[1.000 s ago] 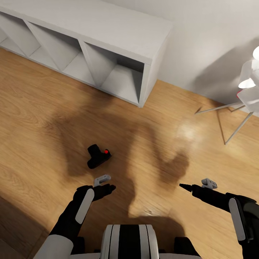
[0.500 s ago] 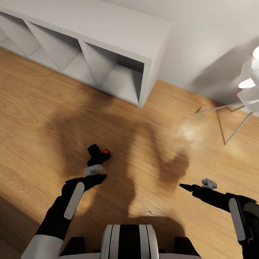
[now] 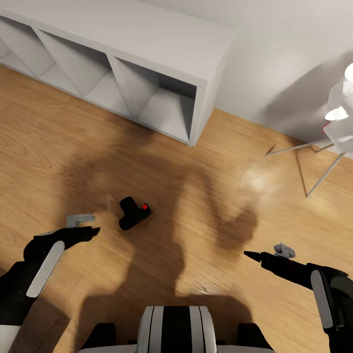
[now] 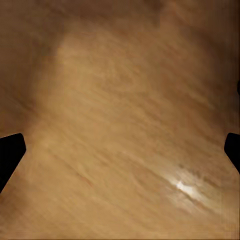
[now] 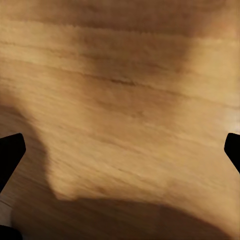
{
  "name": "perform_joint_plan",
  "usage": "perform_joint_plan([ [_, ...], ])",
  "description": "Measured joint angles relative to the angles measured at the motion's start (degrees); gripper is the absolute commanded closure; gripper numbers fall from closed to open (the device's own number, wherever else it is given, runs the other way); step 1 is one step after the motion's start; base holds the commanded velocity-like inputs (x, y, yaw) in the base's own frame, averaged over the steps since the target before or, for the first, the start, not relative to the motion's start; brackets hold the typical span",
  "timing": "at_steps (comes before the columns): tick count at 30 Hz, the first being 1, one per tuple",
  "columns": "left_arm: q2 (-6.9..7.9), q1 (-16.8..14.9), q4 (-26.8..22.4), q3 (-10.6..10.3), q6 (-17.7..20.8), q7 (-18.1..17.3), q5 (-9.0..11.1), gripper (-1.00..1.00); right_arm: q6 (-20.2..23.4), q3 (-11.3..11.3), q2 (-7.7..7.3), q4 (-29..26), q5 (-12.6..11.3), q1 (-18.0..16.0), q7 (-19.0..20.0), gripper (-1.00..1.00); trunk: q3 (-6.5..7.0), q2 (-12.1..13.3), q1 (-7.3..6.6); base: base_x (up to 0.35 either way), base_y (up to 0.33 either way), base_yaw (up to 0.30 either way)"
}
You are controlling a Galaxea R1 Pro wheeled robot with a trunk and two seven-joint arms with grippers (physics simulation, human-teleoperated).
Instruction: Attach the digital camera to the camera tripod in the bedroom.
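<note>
The digital camera (image 3: 132, 215), small and black with a red dot on top, lies on the bedroom's wood plank floor (image 3: 206, 162) in the head view. My left gripper (image 3: 92, 230) hovers above the floor to the camera's left, about a hand's width away and a little nearer to me. In the left wrist view its fingertips (image 4: 10, 154) stand far apart over bare floor, so the left gripper (image 4: 120, 152) is open and empty. My right gripper (image 3: 251, 254) hangs well to the camera's right. It is open too, with the right gripper (image 5: 120, 150) over bare planks. The camera tripod is partly in view.
A grey cube shelf (image 3: 147, 44) stands along the pale wall behind the camera. The white camera tripod on thin splayed legs stands at the far right. My own shadow falls across the floor around the camera.
My left arm has swung to the left, away from the camera it was right next to half a second ago. The camera and the right arm have stayed put.
</note>
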Motion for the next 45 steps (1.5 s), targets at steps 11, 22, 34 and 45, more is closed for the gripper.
perform_joint_plan([
  [11,6.32,0.02,-0.62,-0.14,-0.11,0.20,-0.64,-1.00,-0.18,0.26,0.26,0.35,0.07,0.05,-0.06,-1.00,0.00,0.00,0.00,0.000,0.000,0.000],
  [22,5.83,0.02,-0.53,-0.63,0.14,0.40,-5.45,-1.00,-0.14,0.27,0.29,0.32,0.10,0.04,-0.13,-1.00,0.00,0.00,0.00,0.000,0.000,0.000],
  [34,7.87,0.11,-0.13,-11.34,-2.41,-4.18,-8.11,-1.00,-0.14,0.25,0.29,0.30,0.11,0.04,-0.08,-1.00,0.00,0.00,0.00,0.000,0.000,0.000],
  [45,10.72,0.11,0.01,-13.80,-11.45,-22.53,-7.62,-1.00,-0.21,0.24,0.29,0.32,0.11,0.07,-0.14,-1.00,0.00,0.00,0.00,0.000,0.000,0.000],
])
